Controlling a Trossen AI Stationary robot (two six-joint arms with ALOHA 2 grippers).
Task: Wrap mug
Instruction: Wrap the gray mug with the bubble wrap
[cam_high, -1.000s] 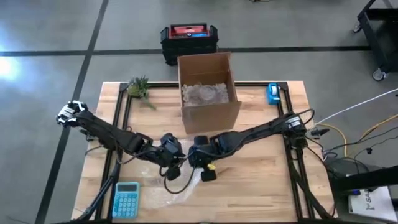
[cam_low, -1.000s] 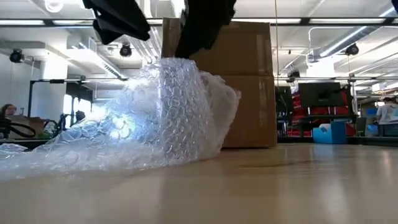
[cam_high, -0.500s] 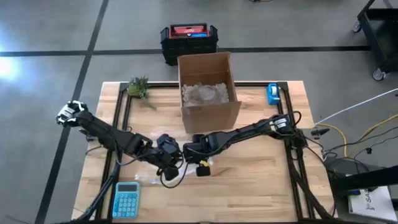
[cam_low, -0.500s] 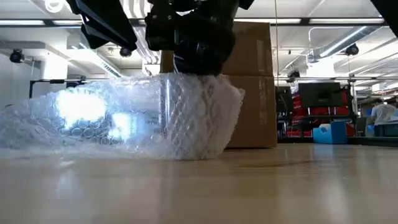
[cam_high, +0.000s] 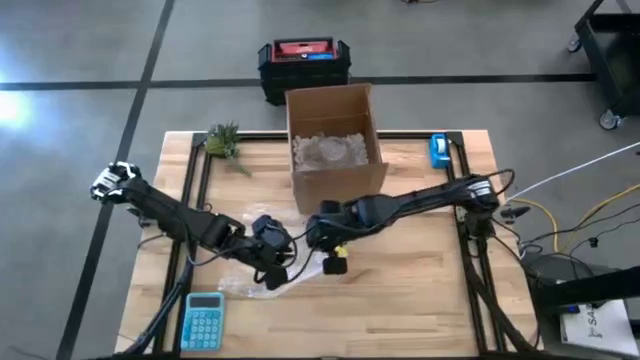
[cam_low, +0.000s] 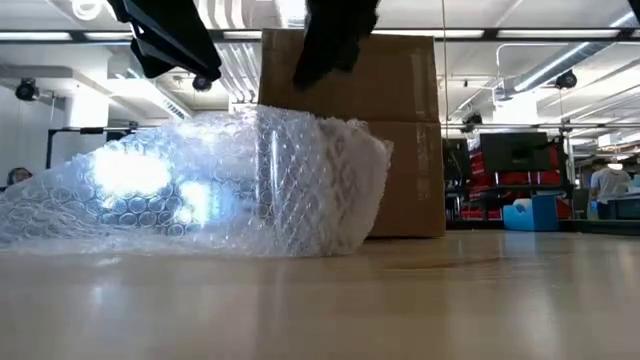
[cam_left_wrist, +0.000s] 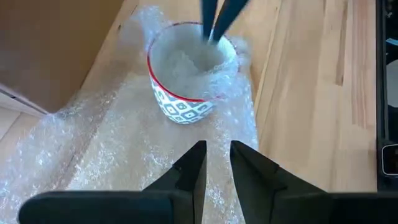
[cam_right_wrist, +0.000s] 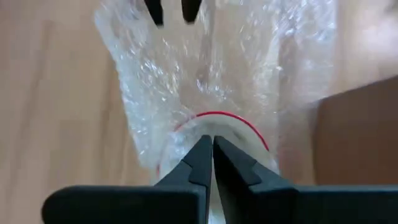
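Mug count: one, a white ceramic mug with a red rim and blue diamond pattern (cam_left_wrist: 184, 84), standing upright on one sheet of clear bubble wrap (cam_left_wrist: 118, 143) that rises around its far side and is stuffed into its mouth. It sits on the light wooden table (cam_high: 420, 290), just in front of one open brown cardboard box (cam_high: 335, 150) with crumpled clear wrap inside.

Two dark arms. Left gripper (cam_left_wrist: 215, 163) hangs low over the flat part of the sheet, near the mug, fingers a narrow gap apart, gripping nothing. Right gripper (cam_right_wrist: 210, 154) is above the mug rim, fingers (cam_right_wrist: 200, 158) pressed nearly together right at the wrap over the mouth; can't tell if any film is pinched between them. In the high view both grippers meet mid-table, left (cam_high: 272, 268) beside right (cam_high: 322, 243).

From table level the wrap forms one big lump (cam_low: 220, 185) hiding the mug.

Other items, one each: teal pocket calculator (cam_high: 203, 320) at the front left corner, small green plant sprig (cam_high: 224, 140) at the back left, blue tape dispenser (cam_high: 439, 150) at the back right, black crate with red lid (cam_high: 303, 62) on the floor behind the table. One person (cam_low: 606, 190) stands far back on the room's right.
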